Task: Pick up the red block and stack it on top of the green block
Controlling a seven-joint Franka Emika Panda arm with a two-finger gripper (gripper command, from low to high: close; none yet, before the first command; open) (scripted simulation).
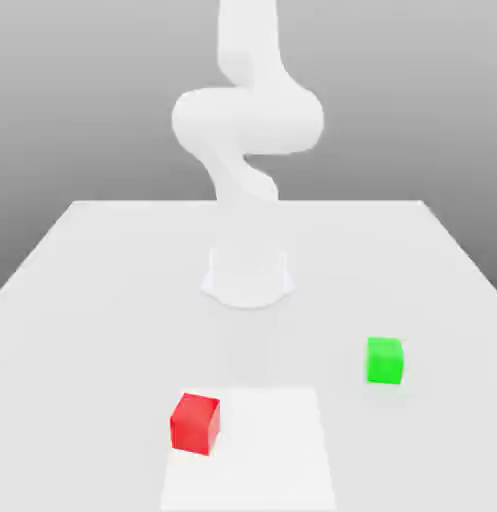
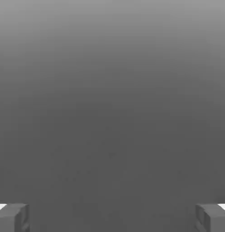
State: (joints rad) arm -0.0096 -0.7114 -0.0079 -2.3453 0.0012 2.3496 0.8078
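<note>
With the fingers of the gripper (image 2: 112, 218) spread apart, the pick is pending; the red block (image 1: 195, 424) is to be approached from above.

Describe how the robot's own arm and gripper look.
The arm is plain white, with smooth, rounded, bulging segments and a white base flaring out at the table. No cables or markings can be made out on it. The gripper has two blocky, dark grey fingers with angular edges, and a patch of white beside each.
</note>
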